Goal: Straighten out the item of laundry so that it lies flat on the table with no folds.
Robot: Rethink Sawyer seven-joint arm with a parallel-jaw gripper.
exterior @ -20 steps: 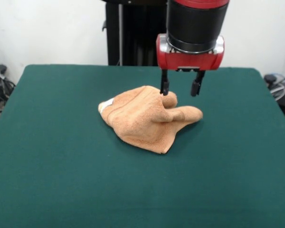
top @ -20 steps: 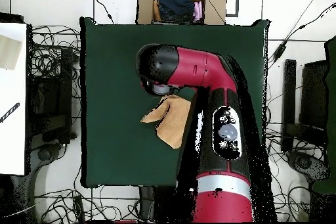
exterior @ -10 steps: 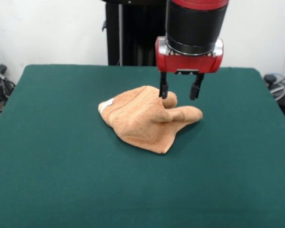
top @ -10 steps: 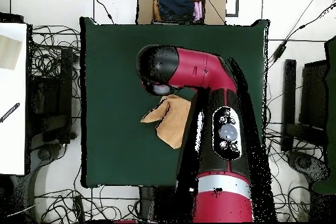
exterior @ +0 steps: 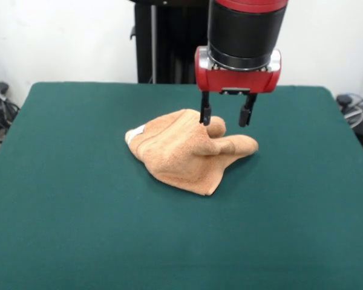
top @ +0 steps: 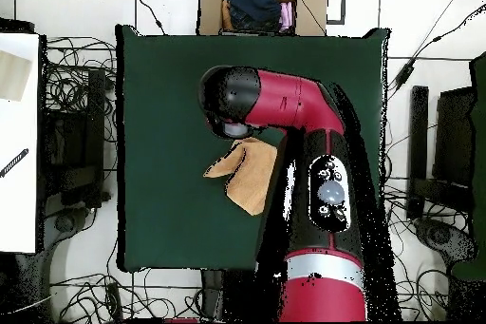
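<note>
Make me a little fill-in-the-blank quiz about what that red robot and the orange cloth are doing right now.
1. The peach-orange towel lies ____ on the table, not flat.
2. The table is covered in dark ____ cloth.
3. The robot's hand hovers above the towel with its two fingers ____.
4. A small ____ label shows at one corner of the towel.

Missing words: crumpled; green; open; white
</note>
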